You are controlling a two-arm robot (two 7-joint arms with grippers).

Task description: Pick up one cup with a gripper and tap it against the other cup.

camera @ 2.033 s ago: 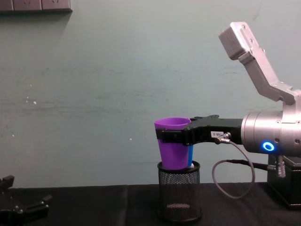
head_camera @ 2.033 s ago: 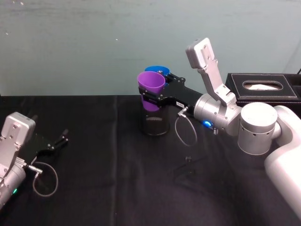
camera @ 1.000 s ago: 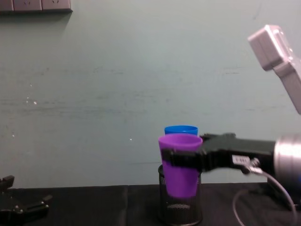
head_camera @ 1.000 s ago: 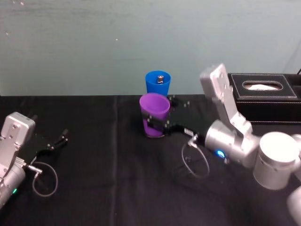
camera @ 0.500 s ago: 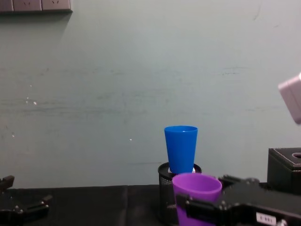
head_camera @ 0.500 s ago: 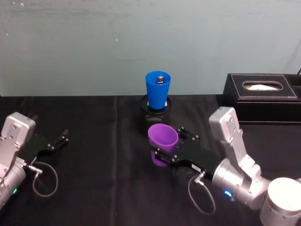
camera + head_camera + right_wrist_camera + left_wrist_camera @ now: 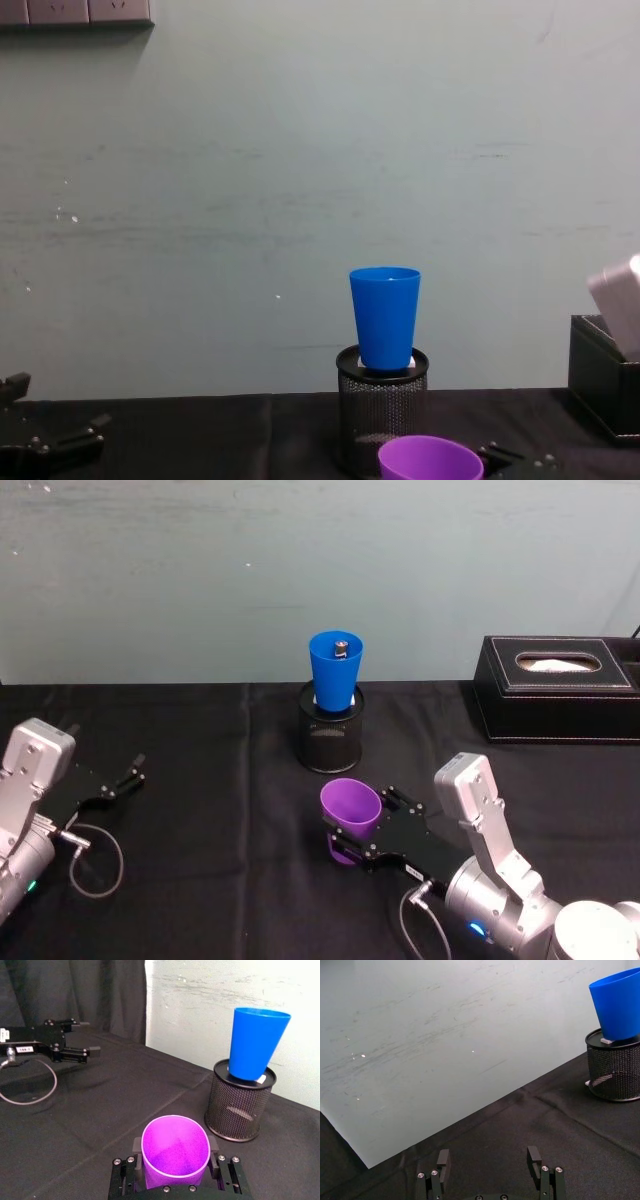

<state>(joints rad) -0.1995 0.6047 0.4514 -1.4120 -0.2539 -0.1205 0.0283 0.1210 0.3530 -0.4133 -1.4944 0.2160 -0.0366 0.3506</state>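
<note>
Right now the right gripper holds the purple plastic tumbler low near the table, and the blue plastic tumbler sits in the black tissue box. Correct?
Not quite. The blue plastic tumbler sits on the black mesh pen holder, not in the tissue box, as the head view shows. The right gripper does hold the purple plastic tumbler low near the table.

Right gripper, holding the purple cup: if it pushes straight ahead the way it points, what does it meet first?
Probably the black mesh pen holder with the blue cup standing on it, ahead of the right gripper and slightly off to one side. Its purple cup would touch first; depth is uncertain.

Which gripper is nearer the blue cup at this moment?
Right. The right gripper, shut on the purple cup, sits just in front of the blue cup; the left gripper rests far off at the table's left side.
</note>
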